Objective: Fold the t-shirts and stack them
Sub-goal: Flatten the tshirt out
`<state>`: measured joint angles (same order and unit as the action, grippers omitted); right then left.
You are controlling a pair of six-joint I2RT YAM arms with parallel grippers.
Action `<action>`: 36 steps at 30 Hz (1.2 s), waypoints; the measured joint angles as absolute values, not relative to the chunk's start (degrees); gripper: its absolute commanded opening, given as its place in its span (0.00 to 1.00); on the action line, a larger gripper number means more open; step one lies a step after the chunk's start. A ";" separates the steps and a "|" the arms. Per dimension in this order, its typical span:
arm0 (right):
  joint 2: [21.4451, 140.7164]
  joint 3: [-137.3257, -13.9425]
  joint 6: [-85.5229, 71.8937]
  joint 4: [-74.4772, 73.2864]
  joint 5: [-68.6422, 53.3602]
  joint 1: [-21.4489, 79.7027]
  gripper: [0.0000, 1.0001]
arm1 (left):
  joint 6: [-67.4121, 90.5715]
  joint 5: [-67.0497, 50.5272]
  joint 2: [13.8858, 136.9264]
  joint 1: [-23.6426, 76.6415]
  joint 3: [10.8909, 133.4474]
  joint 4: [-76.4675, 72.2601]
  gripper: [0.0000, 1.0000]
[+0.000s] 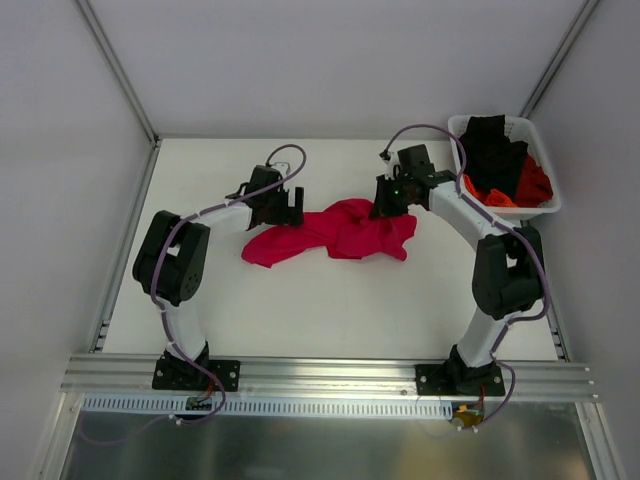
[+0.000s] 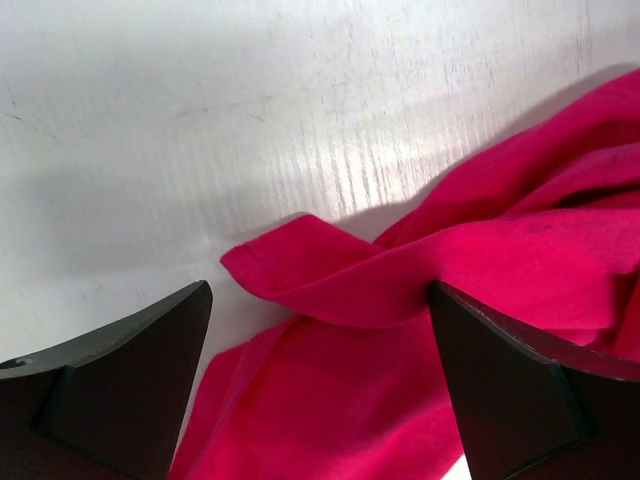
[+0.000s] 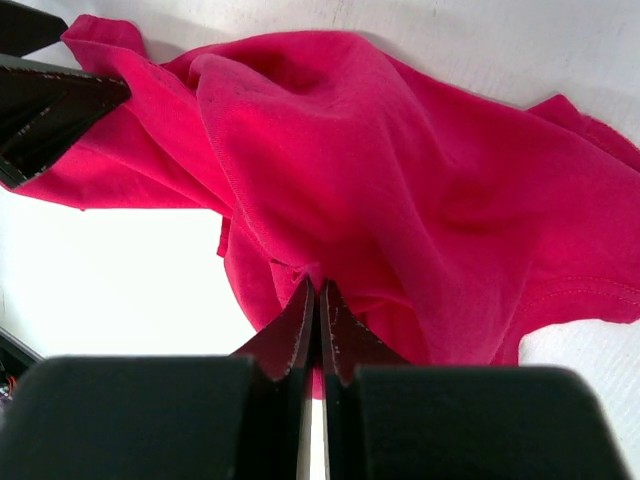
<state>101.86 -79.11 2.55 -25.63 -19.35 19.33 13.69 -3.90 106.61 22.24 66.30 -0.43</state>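
Left gripper (image 1: pixel 283 208): hovering at the left end of the crimson-pink t-shirt (image 1: pixel 335 235), jaws standing wide apart, gripping nothing; a rolled fold of cloth is lying between the fingers (image 2: pixel 520 390).
Right gripper (image 3: pixel 318 295): jaws pressing tight together, pinching a puckered fold near the shirt's right side.
Crimson-pink t-shirt: lying crumpled and unfolded mid-table (image 1: pixel 300 300), stretching between both grippers.
Black t-shirt (image 1: pixel 495 150): sitting in the white basket (image 1: pixel 545 150) at the far right corner, draping up over the back rim.
Orange-red t-shirt (image 1: pixel 532 185): bunching in the same basket, beside and under the black one.
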 measured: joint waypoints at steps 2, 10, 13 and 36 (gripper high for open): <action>102.17 -79.11 2.57 -25.61 -19.59 19.33 0.00 | 13.78 -5.65 106.61 21.17 65.45 -2.11 0.94; 102.67 -79.11 2.57 -25.50 -20.12 19.33 0.00 | 19.27 -9.93 105.34 17.72 60.84 -8.16 0.95; 103.11 -79.11 2.55 -25.50 -20.32 19.33 0.00 | 25.45 -9.91 104.97 16.49 60.47 -9.08 0.95; 103.79 -79.11 2.61 -25.52 -20.36 19.33 0.00 | 53.19 -4.01 108.33 18.09 62.61 -6.55 0.44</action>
